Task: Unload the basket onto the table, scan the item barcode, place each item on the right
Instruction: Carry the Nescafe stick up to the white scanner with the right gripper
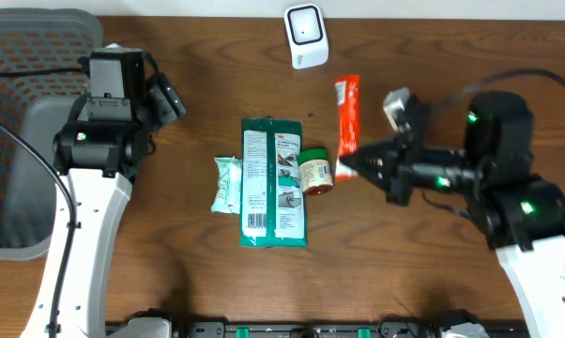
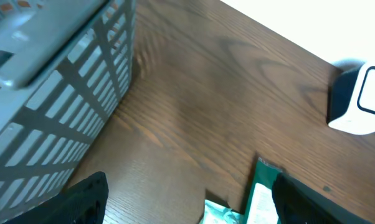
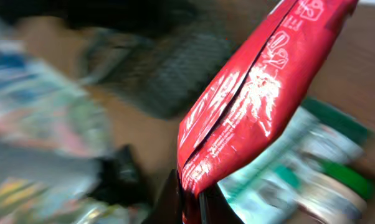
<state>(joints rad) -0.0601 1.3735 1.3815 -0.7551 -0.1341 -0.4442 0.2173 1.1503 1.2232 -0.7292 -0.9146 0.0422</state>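
My right gripper (image 1: 350, 167) is shut on the lower end of a long red snack packet (image 1: 347, 113), the item. The packet points up the table toward the white barcode scanner (image 1: 305, 36) at the back edge, some way short of it. In the right wrist view the glossy red packet (image 3: 262, 93) rises from between the dark jaws of the right gripper (image 3: 190, 202); this view is blurred. My left gripper (image 1: 170, 99) hangs open and empty beside the basket. The left wrist view shows the left gripper (image 2: 187, 211) wide apart over bare wood, with the scanner (image 2: 362, 99) at far right.
A grey mesh basket (image 1: 20, 113) fills the left edge. In the middle lie a large green wipes pack (image 1: 271, 183), a small pale green packet (image 1: 227, 185) and a small jar (image 1: 314, 173) just left of my right gripper.
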